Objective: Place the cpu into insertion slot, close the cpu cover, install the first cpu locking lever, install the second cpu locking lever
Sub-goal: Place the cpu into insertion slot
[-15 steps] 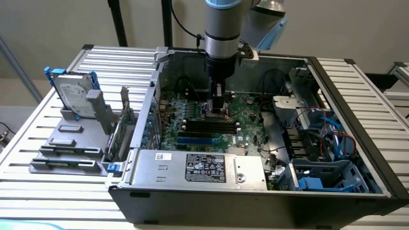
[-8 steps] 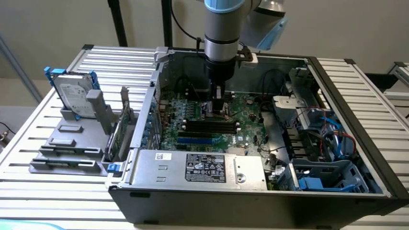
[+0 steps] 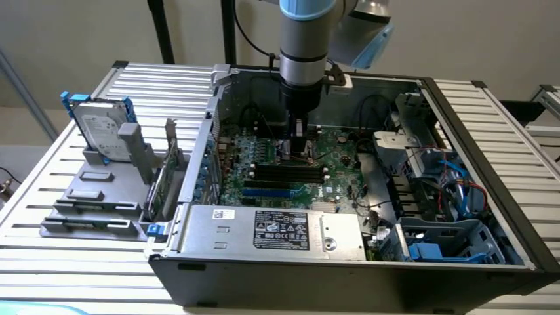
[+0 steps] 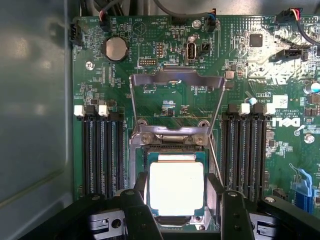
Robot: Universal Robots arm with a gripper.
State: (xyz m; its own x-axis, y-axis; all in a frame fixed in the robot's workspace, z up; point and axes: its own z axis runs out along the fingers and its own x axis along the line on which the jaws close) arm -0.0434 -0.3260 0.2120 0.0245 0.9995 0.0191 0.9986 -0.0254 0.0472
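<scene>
cpu point(image 4: 176, 187) seated in the insertion slot point(image 4: 172, 151), claw point(image 4: 178, 184) held released with a finger at either side, cpu cover point(image 4: 176, 79) tilted up and open, motherboard point(image 4: 131, 67) set inside the computer case point(image 3: 350, 283)

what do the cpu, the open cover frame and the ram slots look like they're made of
Small square pale cpu: top looks like bare metal, smooth satin; it glares near white under the light. Silvery cut-out cpu cover, hinged open: probably thin stamped steel, going by its grey sheen and bent edges. Long black memory slots: likely matte moulded plastic, with white clips.
</scene>
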